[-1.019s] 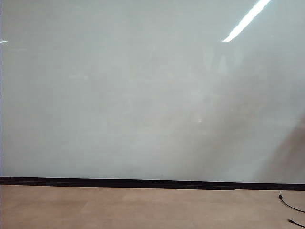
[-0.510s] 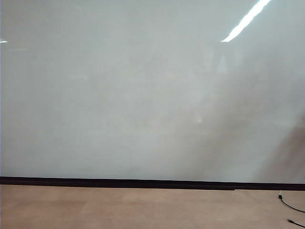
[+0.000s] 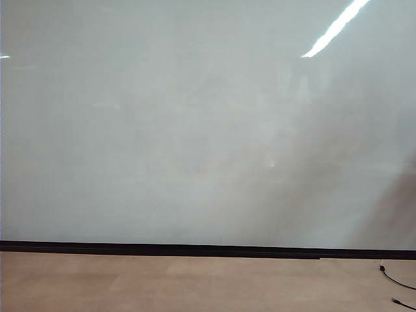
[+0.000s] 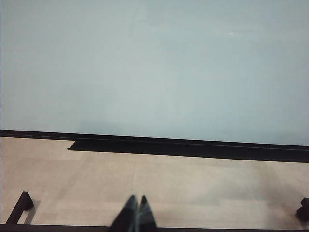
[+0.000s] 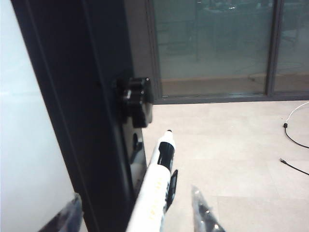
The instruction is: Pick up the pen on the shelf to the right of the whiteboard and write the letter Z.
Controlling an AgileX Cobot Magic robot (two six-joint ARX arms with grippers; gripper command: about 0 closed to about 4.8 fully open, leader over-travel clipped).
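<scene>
The whiteboard (image 3: 195, 130) fills the exterior view and bears no mark; the letter Z is not yet written. A black strip (image 3: 195, 249) runs along its lower edge above the beige floor (image 3: 162, 283), and a black cable (image 3: 396, 279) lies at the far right. Neither arm shows in this view.

The left gripper (image 4: 134, 215) hangs low before the board, its fingers pressed together and holding nothing. It has no part in this step.

The right gripper (image 5: 137, 212) sits at the right side of the board, beside the black frame post (image 5: 82, 111) with its clamp knob (image 5: 133, 94). The pen (image 5: 154, 188) stands between the two translucent fingertips (image 5: 205, 215), dark tip pointing away from the wrist. The jaws stand partly open around the barrel; whether the pads touch it cannot be told.

The step in hand appears to be the grasp. To do it well, the gripper should keep the barrel centred, close squarely until it is firm, then lift clear of the post before swinging left toward the board.
</scene>
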